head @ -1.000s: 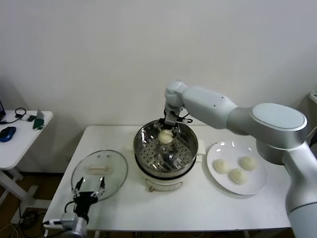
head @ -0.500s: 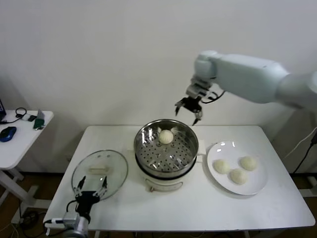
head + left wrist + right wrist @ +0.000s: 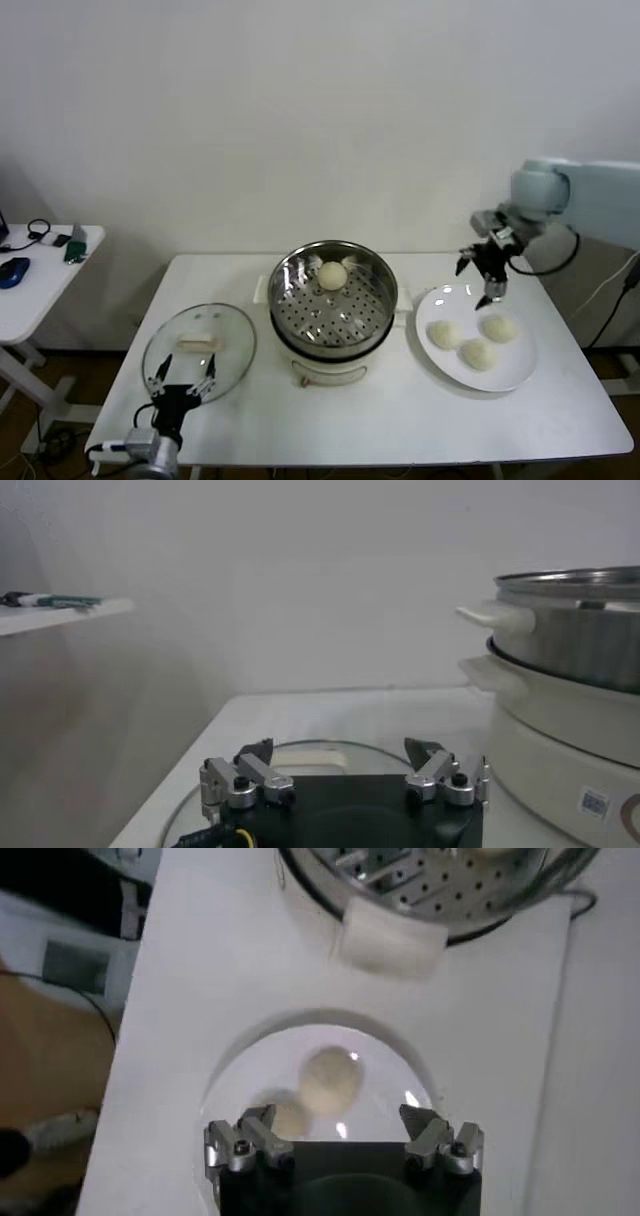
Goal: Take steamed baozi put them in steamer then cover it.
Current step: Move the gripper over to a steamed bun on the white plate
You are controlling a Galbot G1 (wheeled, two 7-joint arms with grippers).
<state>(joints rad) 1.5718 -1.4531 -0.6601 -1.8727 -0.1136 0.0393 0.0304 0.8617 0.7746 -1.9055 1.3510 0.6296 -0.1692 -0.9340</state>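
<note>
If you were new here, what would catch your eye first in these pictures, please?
The round shiny stainless-steel steamer stands mid-table with one cream-white bun inside. To its right, the right end effector hangs open above a white plate holding three buns; the clear glass lid lies left.

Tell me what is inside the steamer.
One baozi sits on the steamer's perforated floor, toward the far side. Nothing else shows inside; the space beneath the floor is hidden.

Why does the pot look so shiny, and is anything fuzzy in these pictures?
Head view: room light glints off the steel steamer and the white plate. Right wrist view: bright spots on the plate, and the steamer's handle is blurred. Left wrist view: dim, grey, soft.
</note>
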